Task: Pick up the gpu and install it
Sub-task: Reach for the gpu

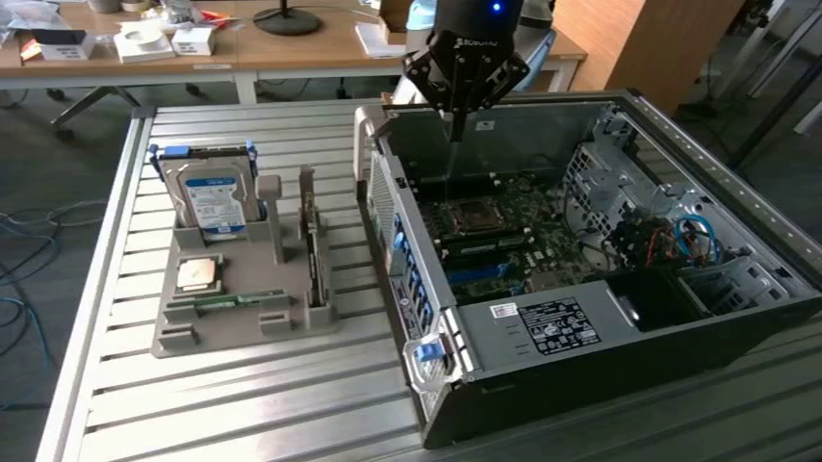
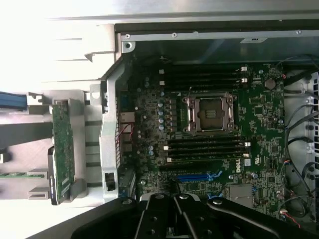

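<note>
The gpu (image 1: 310, 241) stands on its edge in a slot of the grey holder (image 1: 244, 322), at the exterior view's left of the open computer case (image 1: 617, 318). In the wrist view the gpu (image 2: 63, 149) shows as a long green board beside the case wall. My gripper (image 1: 452, 130) hangs above the far end of the case, over the motherboard (image 1: 501, 236), well apart from the gpu. Its fingers meet in a point and hold nothing. In the wrist view my gripper (image 2: 174, 201) sits over the board near a blue slot (image 2: 192, 177).
The holder also carries a silver hard drive with a blue label (image 1: 212, 197), a processor chip (image 1: 196, 274) and a narrow green RAM stick (image 1: 231, 300). Cables and a drive cage (image 1: 680, 241) crowd the case's side at the exterior view's right. Everything rests on a slatted metal table (image 1: 231, 404).
</note>
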Action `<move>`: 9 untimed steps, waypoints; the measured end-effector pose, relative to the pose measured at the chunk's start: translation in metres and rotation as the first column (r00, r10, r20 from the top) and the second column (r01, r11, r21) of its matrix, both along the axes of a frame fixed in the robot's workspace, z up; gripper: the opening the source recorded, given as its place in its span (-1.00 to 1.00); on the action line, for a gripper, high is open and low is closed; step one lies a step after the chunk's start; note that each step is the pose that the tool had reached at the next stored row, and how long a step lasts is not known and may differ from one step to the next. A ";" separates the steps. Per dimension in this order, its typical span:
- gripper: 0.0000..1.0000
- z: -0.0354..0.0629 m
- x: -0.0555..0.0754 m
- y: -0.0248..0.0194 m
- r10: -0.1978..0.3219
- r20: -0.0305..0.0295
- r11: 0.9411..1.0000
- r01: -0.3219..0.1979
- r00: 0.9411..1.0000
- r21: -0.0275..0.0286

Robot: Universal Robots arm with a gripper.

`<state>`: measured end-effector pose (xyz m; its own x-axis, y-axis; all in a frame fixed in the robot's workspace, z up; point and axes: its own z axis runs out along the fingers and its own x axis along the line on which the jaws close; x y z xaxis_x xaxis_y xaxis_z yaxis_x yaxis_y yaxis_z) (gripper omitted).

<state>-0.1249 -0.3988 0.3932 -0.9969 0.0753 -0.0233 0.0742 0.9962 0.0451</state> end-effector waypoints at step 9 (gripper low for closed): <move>-0.79 -0.0002 -0.011 0.0000 0.000 0.000 1.000 0.000 1.000 0.000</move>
<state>-0.1358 -0.3989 0.3930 -0.9969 0.0752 -0.0233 0.0741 0.9962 0.0450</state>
